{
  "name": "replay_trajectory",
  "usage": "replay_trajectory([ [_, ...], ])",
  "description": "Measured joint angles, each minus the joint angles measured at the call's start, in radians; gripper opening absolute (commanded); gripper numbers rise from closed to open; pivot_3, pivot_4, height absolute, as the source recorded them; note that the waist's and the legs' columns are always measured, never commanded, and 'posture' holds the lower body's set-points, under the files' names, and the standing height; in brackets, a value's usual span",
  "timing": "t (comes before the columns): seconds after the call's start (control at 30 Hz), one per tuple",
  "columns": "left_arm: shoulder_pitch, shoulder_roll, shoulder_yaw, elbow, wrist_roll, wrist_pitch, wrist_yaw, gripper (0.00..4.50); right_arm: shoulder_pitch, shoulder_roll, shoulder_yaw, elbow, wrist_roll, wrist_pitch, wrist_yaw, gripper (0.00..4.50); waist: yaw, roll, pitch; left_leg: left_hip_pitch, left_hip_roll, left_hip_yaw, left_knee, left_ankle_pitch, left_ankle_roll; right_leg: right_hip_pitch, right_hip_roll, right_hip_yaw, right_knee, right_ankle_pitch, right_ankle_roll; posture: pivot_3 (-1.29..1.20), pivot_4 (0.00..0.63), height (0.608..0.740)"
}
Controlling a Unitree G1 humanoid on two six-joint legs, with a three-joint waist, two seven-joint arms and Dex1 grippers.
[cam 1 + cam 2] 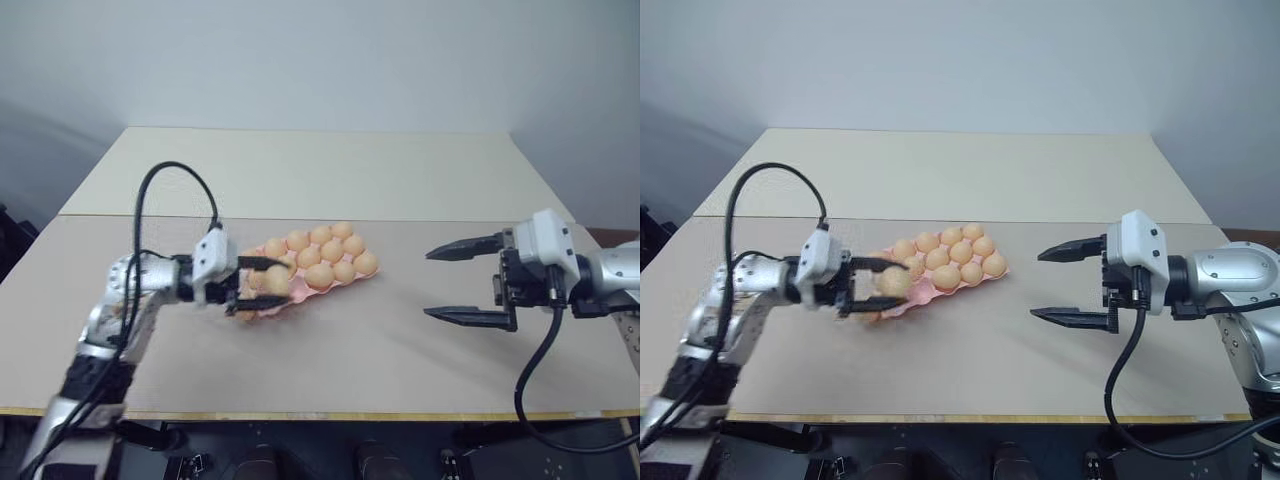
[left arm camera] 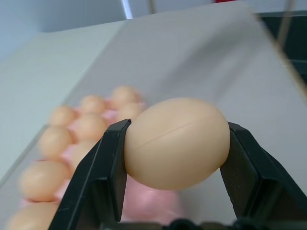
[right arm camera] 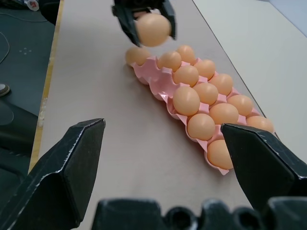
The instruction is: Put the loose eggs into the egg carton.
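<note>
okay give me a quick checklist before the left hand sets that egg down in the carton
1. Grip on the egg: ok, left hand shut on it, a finger on each side.
2. Egg above the egg carton: ok, it hangs over the carton's near-left end.
3. Free cup under the egg: cannot tell, the hand hides that corner.
4. Right hand out of the way: ok, open and well apart from the carton.
5. Carton flat on the table: ok.

You have a pale table point(image 1: 420, 340) with a seam across it. The pink carton point(image 3: 158, 86) lies on it left of centre, its cups seemingly almost all filled with eggs point(image 3: 211, 103).
</note>
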Motion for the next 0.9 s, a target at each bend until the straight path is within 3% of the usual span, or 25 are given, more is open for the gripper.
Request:
replay_trajectory([
  [0.13, -0.048, -0.050, -0.053, 0.114, 0.102, -0.059, 0.071, 2.63, -0.002, 0.000, 0.000, -0.001, 0.000, 0.000, -0.003, 4.50, -0.003, 0.000, 0.000, -0.001, 0.000, 0.000, 0.000, 0.000, 0.000, -0.001, 0.000, 0.000, 0.000, 0.000, 0.000, 0.00, 0.150, 0.740],
  [0.37, -0.066, -0.040, -0.067, 0.154, 0.117, -0.084, 0.008, 2.63, 0.013, 0.000, -0.008, -0.016, 0.001, 0.000, -0.009, 4.50, 0.004, 0.000, 0.000, -0.001, 0.000, 0.000, 0.000, 0.000, 0.000, -0.001, 0.000, 0.000, 0.000, 0.000, 0.000, 0.00, 0.150, 0.740],
  [0.57, -0.066, -0.015, -0.070, 0.154, 0.116, -0.077, -0.045, 4.39, 0.023, 0.000, -0.021, -0.024, 0.001, 0.000, -0.025, 4.50, 0.009, 0.000, 0.000, -0.001, 0.000, 0.000, 0.000, 0.000, 0.000, -0.001, 0.000, 0.000, 0.000, 0.000, 0.000, 0.00, 0.150, 0.740],
  [0.9, -0.066, 0.003, -0.040, 0.159, 0.095, -0.094, -0.041, 4.45, 0.023, 0.001, -0.020, -0.028, 0.004, 0.001, -0.038, 4.50, 0.008, 0.000, 0.000, -0.001, 0.000, 0.000, 0.000, 0.000, 0.000, -0.001, 0.000, 0.000, 0.000, 0.000, 0.000, 0.00, 0.150, 0.740],
])
